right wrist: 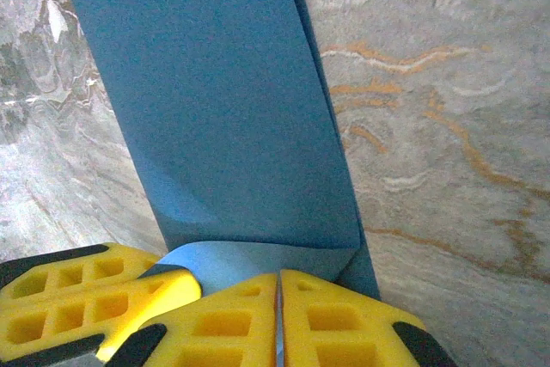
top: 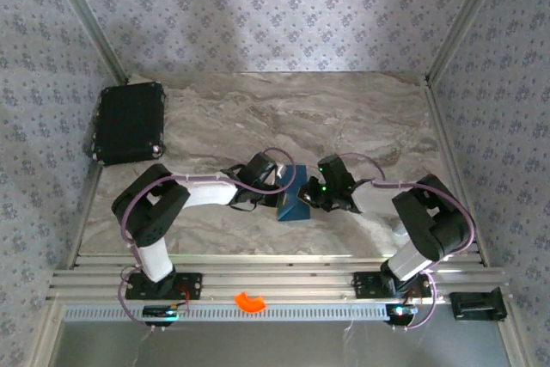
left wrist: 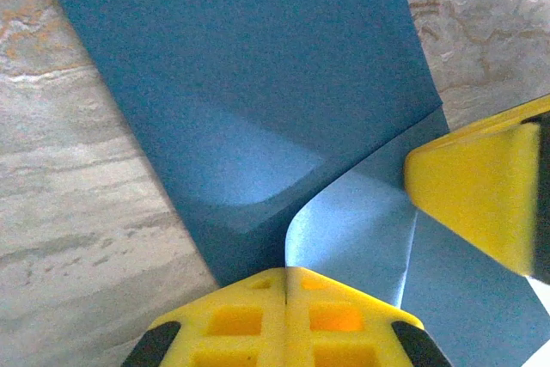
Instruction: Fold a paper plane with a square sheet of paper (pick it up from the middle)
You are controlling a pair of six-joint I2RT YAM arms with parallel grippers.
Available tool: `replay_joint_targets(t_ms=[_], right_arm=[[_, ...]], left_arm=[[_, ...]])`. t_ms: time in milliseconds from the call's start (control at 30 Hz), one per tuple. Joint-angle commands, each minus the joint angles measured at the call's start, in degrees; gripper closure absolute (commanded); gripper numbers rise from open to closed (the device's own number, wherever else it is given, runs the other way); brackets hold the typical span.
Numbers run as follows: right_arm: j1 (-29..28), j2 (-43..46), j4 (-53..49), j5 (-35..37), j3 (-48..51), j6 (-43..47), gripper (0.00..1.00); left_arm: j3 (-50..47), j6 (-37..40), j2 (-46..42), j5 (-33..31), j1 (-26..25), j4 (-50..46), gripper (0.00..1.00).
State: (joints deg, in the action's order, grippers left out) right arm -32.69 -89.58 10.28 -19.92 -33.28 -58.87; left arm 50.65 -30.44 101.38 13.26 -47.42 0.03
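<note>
At the bottom of the left wrist view, my left gripper (left wrist: pixel 286 285) is pinched closed on a lifted flap of the square sheet of paper (left wrist: pixel 258 83). My right gripper (right wrist: pixel 278 298), at the bottom of its view, is likewise clamped on the curled edge. The sheet lies centre frame on the table (top: pixel 344 118). I judge an early fold in hand. Next move: lay the flap flat with edges aligned, then press the crease.

Left pincer (left wrist: pixel 286 285), right pincer (right wrist: pixel 278 291) closed.
</note>
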Motion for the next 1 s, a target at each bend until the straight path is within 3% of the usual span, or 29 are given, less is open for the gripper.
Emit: replay_joint_targets(t_ms=[0,200,667,800,967], right_arm=[[0.0,1.4,-1.6,-1.6,-2.4,1.0,0.89],[-2.7,-1.4,-0.7,-1.0,-4.4,-0.1,0.88],[-2.0,-5.2,-2.7,0.8,1.8,1.1,0.91],[-1.8,-5.2,-3.7,1.1,1.4,1.7,0.93],[-1.6,-5.3,-4.1,1.8,1.4,1.8,0.94]], left_arm=[[-0.8,1.0,2.5,-0.7,-0.5,-5.2,0.96],[-0.4,1.0,2.7,-0.7,-0.7,-5.4,0.96],[0.7,0.5,1.6,-0.9,-0.7,-6.2,0.93],[2.4,-0.7,-1.1,-3.4,-0.6,-9.1,0.86],[6.2,-1.5,-5.1,-6.4,-0.5,-15.9,0.62]])
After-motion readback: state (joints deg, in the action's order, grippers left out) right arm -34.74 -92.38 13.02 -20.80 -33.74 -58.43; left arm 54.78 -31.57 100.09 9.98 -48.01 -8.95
